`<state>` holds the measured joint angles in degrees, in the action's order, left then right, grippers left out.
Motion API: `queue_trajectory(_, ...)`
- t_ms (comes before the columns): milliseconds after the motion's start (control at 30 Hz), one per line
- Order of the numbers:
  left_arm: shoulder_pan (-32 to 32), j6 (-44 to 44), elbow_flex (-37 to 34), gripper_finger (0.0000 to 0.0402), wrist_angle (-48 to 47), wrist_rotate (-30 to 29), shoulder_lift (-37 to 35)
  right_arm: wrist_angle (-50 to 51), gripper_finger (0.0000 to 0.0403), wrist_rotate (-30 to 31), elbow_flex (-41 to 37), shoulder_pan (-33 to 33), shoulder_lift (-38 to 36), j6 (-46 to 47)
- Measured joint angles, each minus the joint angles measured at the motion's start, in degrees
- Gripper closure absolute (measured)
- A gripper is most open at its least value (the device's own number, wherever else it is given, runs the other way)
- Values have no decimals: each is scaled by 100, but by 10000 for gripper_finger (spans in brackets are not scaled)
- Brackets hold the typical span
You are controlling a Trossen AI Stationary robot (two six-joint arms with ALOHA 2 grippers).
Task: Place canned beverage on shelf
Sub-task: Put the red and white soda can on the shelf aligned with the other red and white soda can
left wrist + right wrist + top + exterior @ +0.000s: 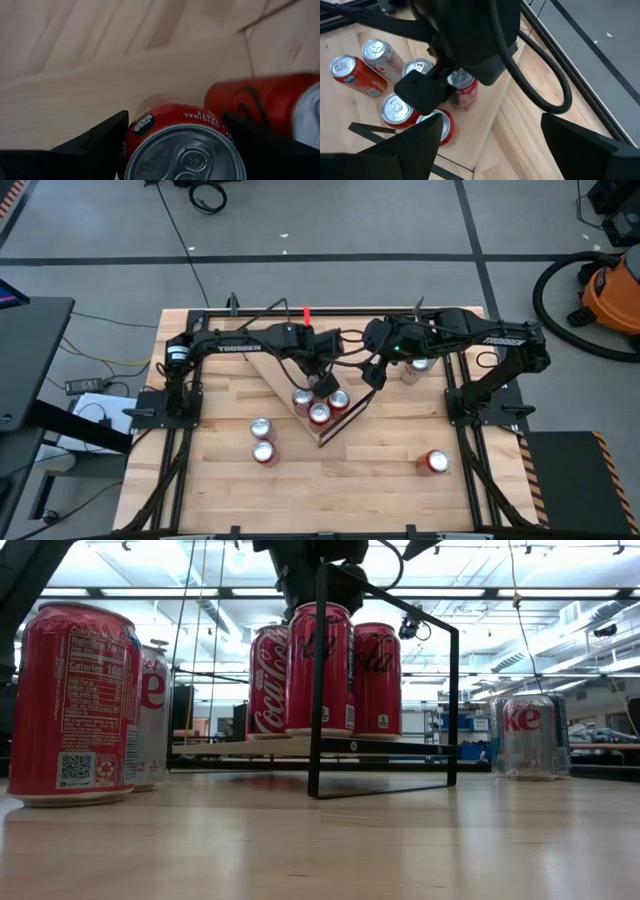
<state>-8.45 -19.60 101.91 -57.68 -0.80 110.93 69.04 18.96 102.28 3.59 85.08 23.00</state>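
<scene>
Left wrist view shows my left gripper [182,145] with its two dark fingers [92,145] spread wide, one on each side of a red Coca-Cola can [182,140]; the silver lid and pull tab sit right between them. The gaps on both sides look narrow, and I cannot tell whether my pads are pressing the can or only flanking it. A second red can [260,102] stands just beside it, both on the pale wood of the shelf [75,95].

From the high view, that shelf [275,375] is a long light-wood plank lying slantwise across the middle of the butcher-block table [380,480], with a thin black wire frame at one short end. My left gripper [324,384] hangs over its near end, where four cans cluster together [320,414]. The low view shows three of the upright red cans [320,670] on the plank, smooth glossy cylinders, framed by the black wire end [385,700].

My right gripper [375,373] hovers just beside the shelf, its fingers [410,150] apart and holding nothing.

Off the shelf I count four more cans: two touching near the left front of the table [262,440], one red alone at the right front [436,462], and a silver one [415,368] partly hidden under my right arm.
</scene>
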Motion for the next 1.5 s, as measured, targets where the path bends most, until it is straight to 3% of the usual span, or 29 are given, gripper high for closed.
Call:
queue_trajectory(467, 106, 121, 2, 94, -77, 31, 164, -9, 55, 7, -2, 0, 0, -2)
queue_trajectory(1100, 131, 225, 9, 56, -8, 68, 134, -8, 55, 7, -2, 0, 0, -4)
queue_trajectory(1500, 126, 277, 241, 55, -89, 367, 66, -7, 55, 9, -2, 0, 0, -22)
